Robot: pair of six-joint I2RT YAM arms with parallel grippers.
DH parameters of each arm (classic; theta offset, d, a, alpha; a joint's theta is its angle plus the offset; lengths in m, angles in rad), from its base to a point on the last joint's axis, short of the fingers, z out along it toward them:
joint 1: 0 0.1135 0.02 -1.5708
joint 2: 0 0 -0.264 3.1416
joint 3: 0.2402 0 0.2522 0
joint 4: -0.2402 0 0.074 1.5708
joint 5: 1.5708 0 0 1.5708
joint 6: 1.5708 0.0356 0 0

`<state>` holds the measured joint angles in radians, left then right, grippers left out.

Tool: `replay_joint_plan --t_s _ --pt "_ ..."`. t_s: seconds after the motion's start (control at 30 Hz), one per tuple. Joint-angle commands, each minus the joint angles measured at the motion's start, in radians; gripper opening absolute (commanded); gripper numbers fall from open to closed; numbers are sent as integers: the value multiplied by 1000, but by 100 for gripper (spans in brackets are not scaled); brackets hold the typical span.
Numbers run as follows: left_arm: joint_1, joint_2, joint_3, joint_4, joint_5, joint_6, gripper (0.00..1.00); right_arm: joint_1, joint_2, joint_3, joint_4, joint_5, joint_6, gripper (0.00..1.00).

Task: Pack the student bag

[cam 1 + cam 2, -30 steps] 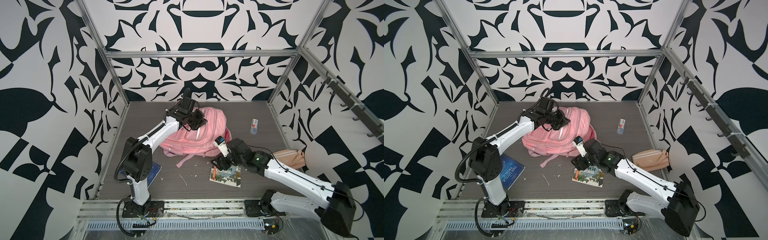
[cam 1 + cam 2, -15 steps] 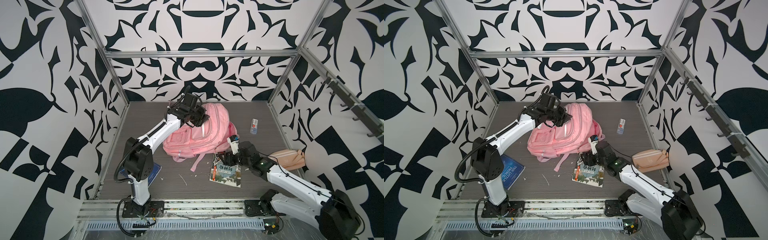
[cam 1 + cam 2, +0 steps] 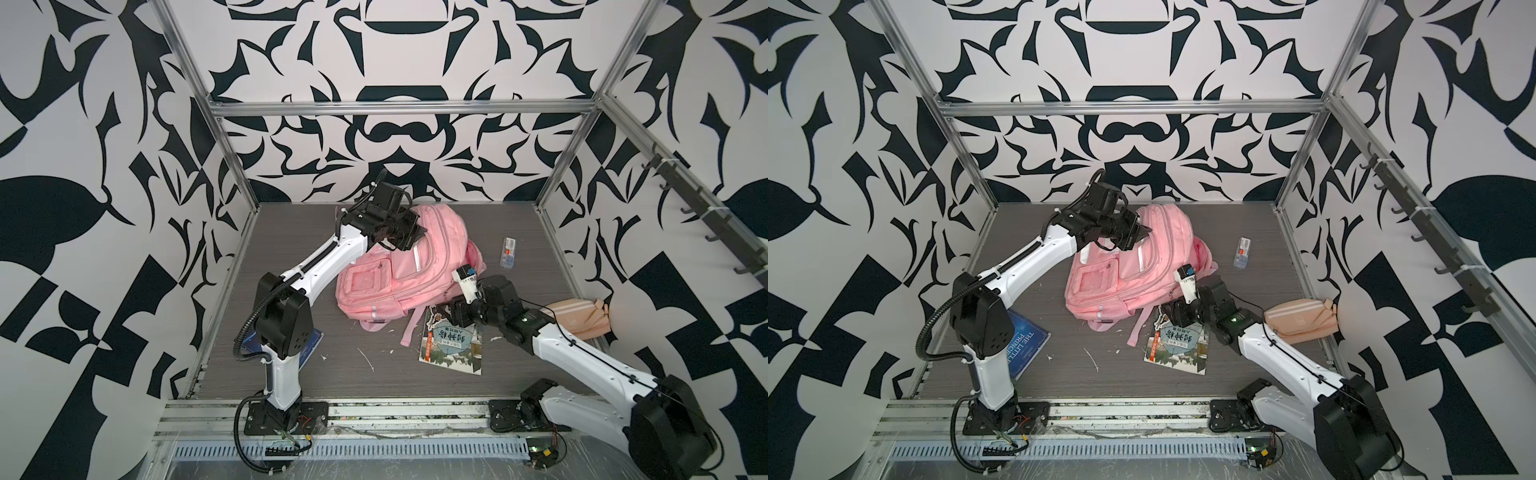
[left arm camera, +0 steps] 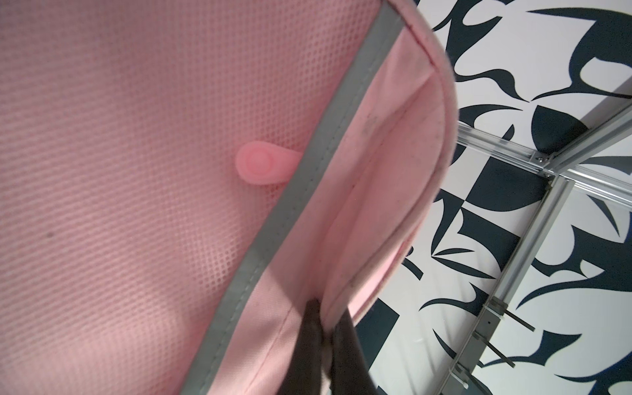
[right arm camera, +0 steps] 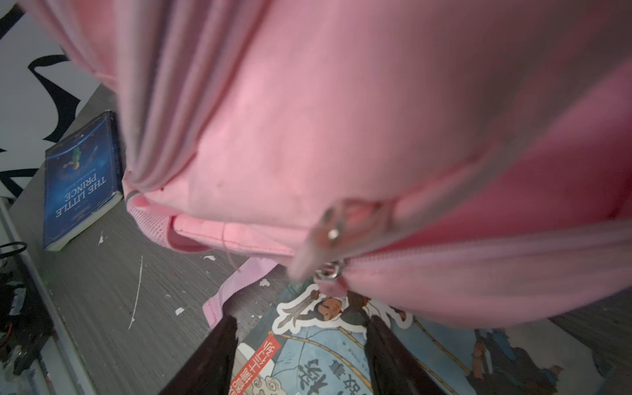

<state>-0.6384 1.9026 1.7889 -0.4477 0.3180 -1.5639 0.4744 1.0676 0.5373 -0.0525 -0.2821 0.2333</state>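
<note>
LEFT: left gripper [image 4: 325,314] clenched on a fold of the student bag [image 3: 399,266] near its top rim | RIGHT: right gripper [image 5: 300,321] jaws parted, empty | TARGET: zip pull [image 5: 321,246] just ahead of the right jaws, centred on the gap; zip track [image 5: 478,249] runs crosswise to them | NEARER ARM: right | BELOW JAWS: illustrated book [image 5: 325,362]

Left arm [image 3: 328,253], right arm [image 3: 582,353]: same build, white link shells, black joint housings, small dark screws along shells. Black ribbed hose [image 3: 248,326] loops beside left shoulder housing. Thin black cable [image 3: 602,360] on right forearm; green light [image 3: 524,319] near its wrist. White block [image 3: 464,279] with blue patch atop right wrist. Black base plates [image 3: 316,415]. Left gripper [image 4: 328,307], right gripper [image 5: 301,319]: dark tapered jaws.
</note>
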Motion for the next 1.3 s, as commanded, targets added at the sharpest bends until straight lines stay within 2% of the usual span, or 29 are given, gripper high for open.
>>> replay_joint_plan --t_s 0.0,0.3,0.57,0.63,0.93,1.27 --pt "-10 -6 48 69 50 -48 0 -16 23 18 76 17 -3 60" --pt "-27 -8 31 120 56 -77 0 -71 111 64 76 -42 -64 52" --pt "-36 -11 19 143 56 -96 0 -92 147 67 86 -61 -83 33" --pt "-37 -7 22 144 57 -99 0 -94 152 65 95 -66 -83 31" --pt "-39 10 15 171 70 -127 0 -94 228 68 152 -106 -68 30" --pt "-38 35 60 140 78 -125 0 -95 261 69 187 -97 -71 18"
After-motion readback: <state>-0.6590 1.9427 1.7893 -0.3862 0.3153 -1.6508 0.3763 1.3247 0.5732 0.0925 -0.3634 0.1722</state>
